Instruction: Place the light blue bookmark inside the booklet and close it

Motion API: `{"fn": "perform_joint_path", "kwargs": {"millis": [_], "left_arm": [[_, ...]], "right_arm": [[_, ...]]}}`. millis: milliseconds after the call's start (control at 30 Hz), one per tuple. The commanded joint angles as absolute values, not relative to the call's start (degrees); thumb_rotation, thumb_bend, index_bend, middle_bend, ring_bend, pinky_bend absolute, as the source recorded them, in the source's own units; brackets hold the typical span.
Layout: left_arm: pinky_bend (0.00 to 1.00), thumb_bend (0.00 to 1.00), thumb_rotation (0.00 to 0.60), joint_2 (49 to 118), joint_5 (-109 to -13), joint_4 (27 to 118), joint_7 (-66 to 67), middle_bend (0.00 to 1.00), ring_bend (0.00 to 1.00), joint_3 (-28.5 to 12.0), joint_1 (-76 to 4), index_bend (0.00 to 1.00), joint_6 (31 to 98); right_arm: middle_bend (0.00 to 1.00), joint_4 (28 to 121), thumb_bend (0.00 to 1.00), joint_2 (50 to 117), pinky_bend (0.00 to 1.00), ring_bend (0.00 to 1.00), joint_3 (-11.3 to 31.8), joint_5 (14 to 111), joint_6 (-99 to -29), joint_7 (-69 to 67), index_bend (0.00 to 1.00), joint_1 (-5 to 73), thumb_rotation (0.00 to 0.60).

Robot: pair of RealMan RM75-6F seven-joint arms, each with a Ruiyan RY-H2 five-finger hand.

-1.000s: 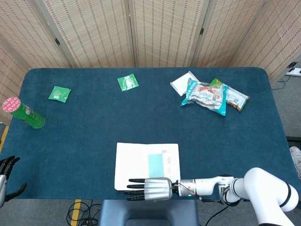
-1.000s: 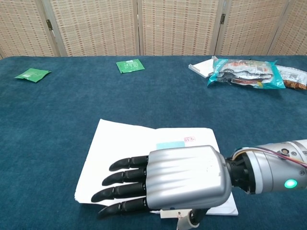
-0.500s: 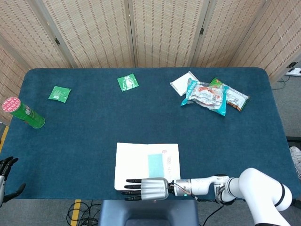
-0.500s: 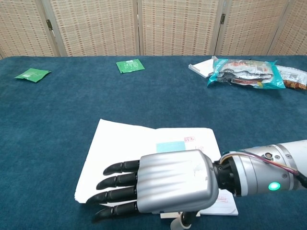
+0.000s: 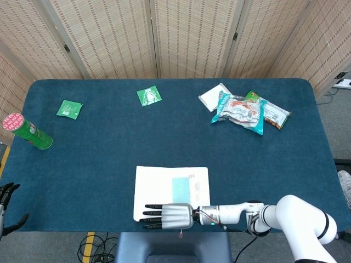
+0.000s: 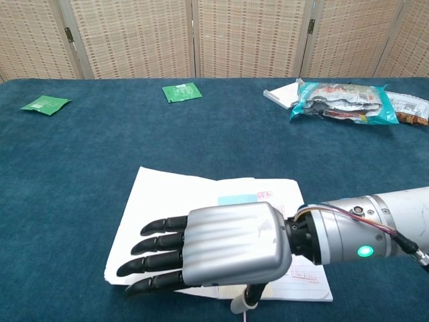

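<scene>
Right arm reaches leftward along near edge, forearm level. Right hand [image 6: 208,251] flat, palm down, fingers [image 6: 151,255] extended straight, pointing left, slightly spread, holding nothing. Left hand [image 5: 6,201] at far-left near corner, fingers apart, holding nothing.

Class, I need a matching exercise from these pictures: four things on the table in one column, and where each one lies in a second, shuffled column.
Things
1. green can
2. light blue bookmark
3. snack packets
4. right robot hand

Places
A. far right of the table
B. on the open booklet
C. over the booklet's near edge
D. left edge of the table

Pairs: 1-D, 2-B, 3-A, 4-C
</scene>
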State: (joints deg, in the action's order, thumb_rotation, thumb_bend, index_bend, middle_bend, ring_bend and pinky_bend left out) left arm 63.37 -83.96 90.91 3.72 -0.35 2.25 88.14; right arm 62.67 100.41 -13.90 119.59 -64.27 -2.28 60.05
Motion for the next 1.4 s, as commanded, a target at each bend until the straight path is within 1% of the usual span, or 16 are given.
{"fn": "perform_joint_path", "kwargs": {"millis": [33, 433, 700, 933, 1167, 1400], "left_arm": [[0.2, 0.27, 0.6, 63.39, -83.91, 90.82, 3.68, 0.16, 0.15, -0.35, 2.26, 0.19, 88.08], [0.2, 0.27, 0.6, 63.69, -83.82, 90.18, 3.12, 0.16, 0.15, -0.35, 2.36, 0.19, 88.0], [0.2, 0.27, 0.6, 63.62, -84.0, 89.97, 2.94, 0.16, 0.15, -0.5, 2.3, 0.19, 88.16], [0.2, 0.27, 0.6, 63.33, -84.5, 90.0, 3.24, 0.16, 0.15, -1.04, 1.46, 0.19, 87.88], [0.2, 0.27, 0.6, 63.64, -86.25, 88.83, 3.63, 0.16, 0.15, -2.01, -0.98, 0.19, 86.74], [0.2, 0.27, 0.6, 64.81, -88.6, 87.49, 3.56, 0.16, 0.15, -2.73, -3.82, 0.19, 85.51]], "right_arm": [[0.0, 62.47, 0.0, 100.6, 0.0, 0.0, -13.81, 119.46, -64.09, -2.14, 0.0, 60.1, 0.6], [0.0, 62.64, 0.0, 100.82, 0.0, 0.0, -13.33, 118.86, -63.76, -1.8, 0.0, 60.46, 0.6], [0.0, 65.28, 0.0, 98.62, 0.0, 0.0, -13.52, 119.55, -66.71, -1.47, 0.0, 60.02, 0.6], [0.0, 70.3, 0.0, 92.22, 0.0, 0.0, -12.8, 117.39, -68.81, 1.93, 0.0, 57.61, 0.6], [0.0, 75.59, 0.06, 83.37, 0.0, 0.0, -12.72, 111.24, -68.41, 6.74, 0.0, 52.32, 0.6], [0.0, 81.09, 0.11, 75.76, 0.0, 0.0, -12.33, 104.61, -70.19, 11.57, 0.0, 45.47, 0.6]]}}
